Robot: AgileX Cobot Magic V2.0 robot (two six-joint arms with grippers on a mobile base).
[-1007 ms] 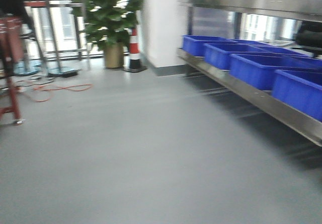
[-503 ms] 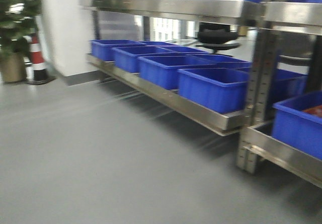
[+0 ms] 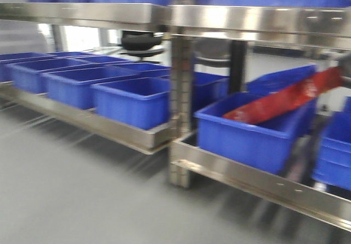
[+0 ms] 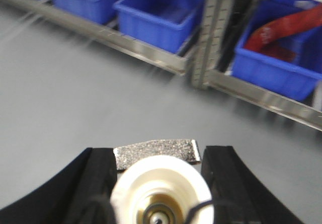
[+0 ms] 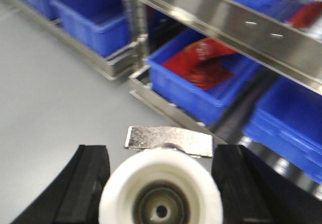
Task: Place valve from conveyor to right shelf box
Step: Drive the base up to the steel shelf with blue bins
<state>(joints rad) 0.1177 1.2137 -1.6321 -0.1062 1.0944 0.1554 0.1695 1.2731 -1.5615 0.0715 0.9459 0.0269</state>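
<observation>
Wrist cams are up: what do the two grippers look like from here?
They match: the left gripper and right gripper each have two broad, matte black jaws with squared tips. What looks like a thin dark cable shows low in the left view. No markings visible.

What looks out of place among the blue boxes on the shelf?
A red flat thing lies askew in the blue box right of the shelf post, one end sticking up over the rim. Blur hides what it is. The blue box just behind it sits tilted.
</observation>
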